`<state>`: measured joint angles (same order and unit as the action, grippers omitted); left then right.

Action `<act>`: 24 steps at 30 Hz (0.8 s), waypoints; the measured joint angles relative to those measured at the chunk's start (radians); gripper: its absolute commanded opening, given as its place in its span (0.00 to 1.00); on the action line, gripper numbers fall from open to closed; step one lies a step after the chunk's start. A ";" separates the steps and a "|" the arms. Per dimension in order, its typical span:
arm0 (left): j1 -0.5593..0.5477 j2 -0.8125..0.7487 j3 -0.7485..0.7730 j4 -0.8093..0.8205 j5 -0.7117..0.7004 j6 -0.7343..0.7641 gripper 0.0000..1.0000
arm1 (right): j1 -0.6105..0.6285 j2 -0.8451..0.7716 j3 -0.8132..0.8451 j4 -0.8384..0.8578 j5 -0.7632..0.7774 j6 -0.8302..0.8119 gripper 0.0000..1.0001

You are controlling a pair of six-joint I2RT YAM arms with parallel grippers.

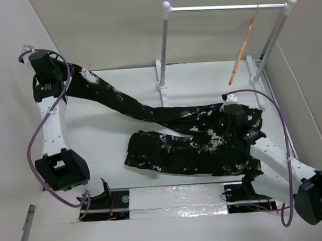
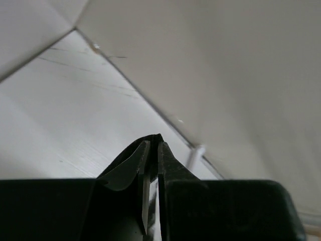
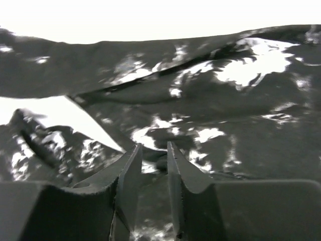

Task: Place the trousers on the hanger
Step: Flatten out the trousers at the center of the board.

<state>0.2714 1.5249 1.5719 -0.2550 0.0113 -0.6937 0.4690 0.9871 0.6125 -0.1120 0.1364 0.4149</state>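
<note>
The black trousers (image 1: 194,143) with white splatter lie spread over the middle and right of the table. One leg (image 1: 116,98) is pulled up and left to my left gripper (image 1: 74,76), which is raised near the back left corner. In the left wrist view the left gripper (image 2: 154,143) is shut on a thin edge of black fabric (image 2: 156,136). My right gripper (image 1: 226,122) is above the trousers' right end; in the right wrist view (image 3: 153,150) its jaws stand close together with dark fabric (image 3: 154,165) between them. The tan wooden hanger (image 1: 242,48) hangs by its hook from the rack's bar.
A white pole rack (image 1: 225,7) with ball-topped posts stands at the back right, its feet (image 1: 162,85) on the table. White walls close in on the left, back and right. A shiny white strip (image 1: 176,198) lies between the arm bases.
</note>
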 measured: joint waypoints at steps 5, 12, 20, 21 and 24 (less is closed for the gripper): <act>0.000 -0.130 -0.034 0.042 0.094 -0.116 0.00 | -0.011 0.121 0.029 0.015 -0.036 -0.023 0.11; 0.006 -0.191 -0.190 0.102 0.070 -0.197 0.00 | 0.137 0.353 0.200 0.019 -0.069 -0.114 0.32; 0.016 -0.142 -0.287 0.093 0.070 -0.217 0.00 | 0.379 0.612 0.422 0.086 -0.048 -0.284 0.75; 0.016 -0.145 -0.287 0.097 0.072 -0.217 0.00 | 0.405 0.652 0.460 0.087 -0.039 -0.310 0.75; 0.018 -0.164 -0.284 0.095 0.083 -0.217 0.00 | 0.463 0.743 0.550 0.088 -0.011 -0.371 0.75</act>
<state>0.2897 1.3605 1.2877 -0.1596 0.0940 -0.9112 0.9318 1.7302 1.1622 -0.0238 0.1249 0.0437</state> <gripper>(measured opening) 0.040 0.753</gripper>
